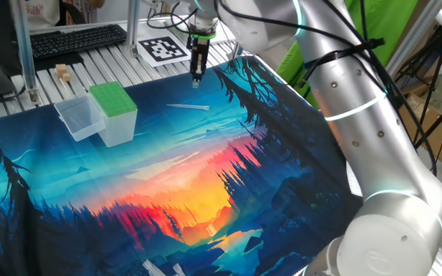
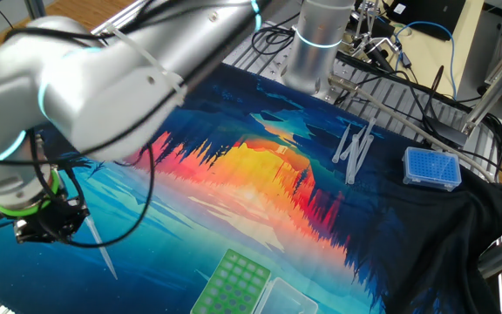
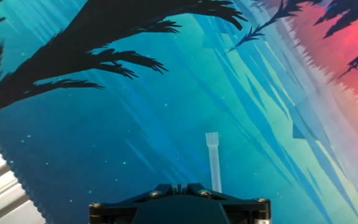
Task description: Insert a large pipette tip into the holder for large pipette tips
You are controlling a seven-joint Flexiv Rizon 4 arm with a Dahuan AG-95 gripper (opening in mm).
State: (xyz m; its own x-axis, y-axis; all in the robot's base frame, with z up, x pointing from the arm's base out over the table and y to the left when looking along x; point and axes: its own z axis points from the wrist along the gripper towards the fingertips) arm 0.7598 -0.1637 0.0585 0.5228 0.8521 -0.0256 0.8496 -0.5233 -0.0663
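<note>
A large pipette tip [image 1: 188,106], thin and translucent, lies flat on the printed mat; it also shows in the other fixed view [image 2: 101,247] and in the hand view [image 3: 214,160]. The holder for large pipette tips [image 1: 113,100], with a green perforated top and whitish sides, stands at the mat's left; it also shows in the other fixed view [image 2: 234,283]. My gripper [image 1: 196,77] hangs above the mat just behind the tip, apart from it. Its jaws look shut with nothing between them in the hand view [image 3: 178,186]. It also appears in the other fixed view [image 2: 57,228].
The holder's clear plastic lid hangs open at its side. Several more tips [image 2: 354,148] and a blue tip box [image 2: 431,167] lie at the mat's other side. A keyboard [image 1: 75,38], a marker tag [image 1: 163,48] and small wooden blocks [image 1: 62,73] sit behind the mat.
</note>
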